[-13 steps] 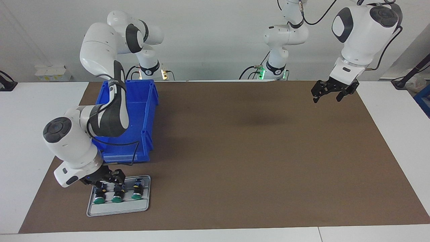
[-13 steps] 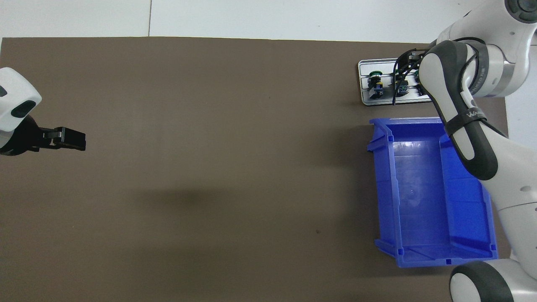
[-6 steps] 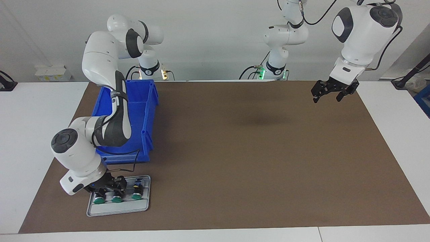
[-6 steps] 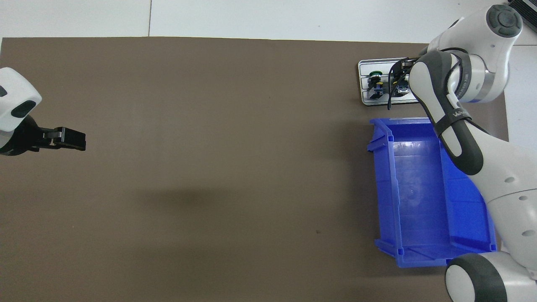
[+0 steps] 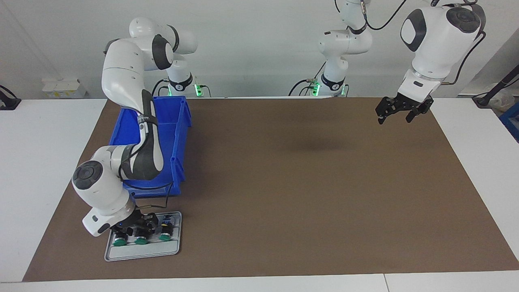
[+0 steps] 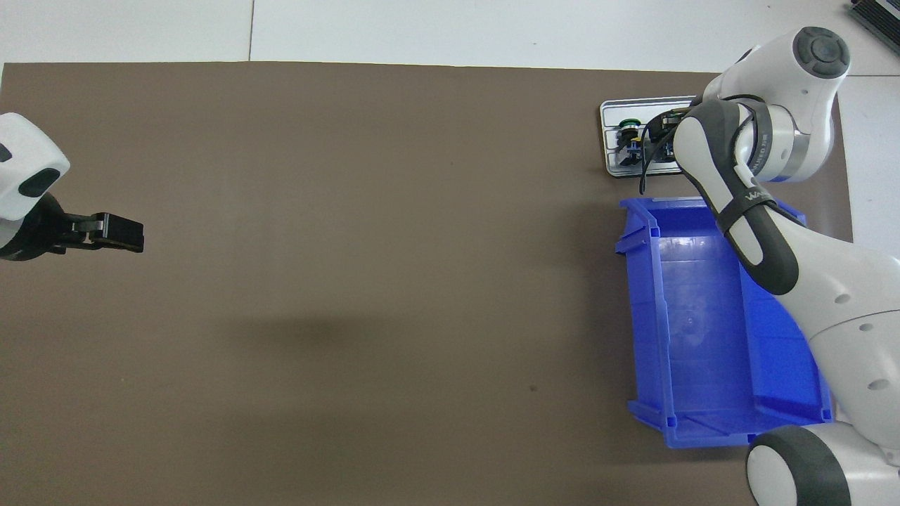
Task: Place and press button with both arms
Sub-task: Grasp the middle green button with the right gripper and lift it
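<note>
My right gripper is down on the grey tray, at the middle button of three, just beside the blue bin; I can't tell whether it's gripped. Light, rigid and slick-capped, I reckon, so I'd take the black body. My left gripper waits, open and empty, above the mat.

My right arm folds steeply down from its base, forearm bent low, its wrist tipped over with the right gripper lowered close to the table surface. My left arm waits raised at its own end, left gripper hanging in the air, fingers spread apart.
</note>
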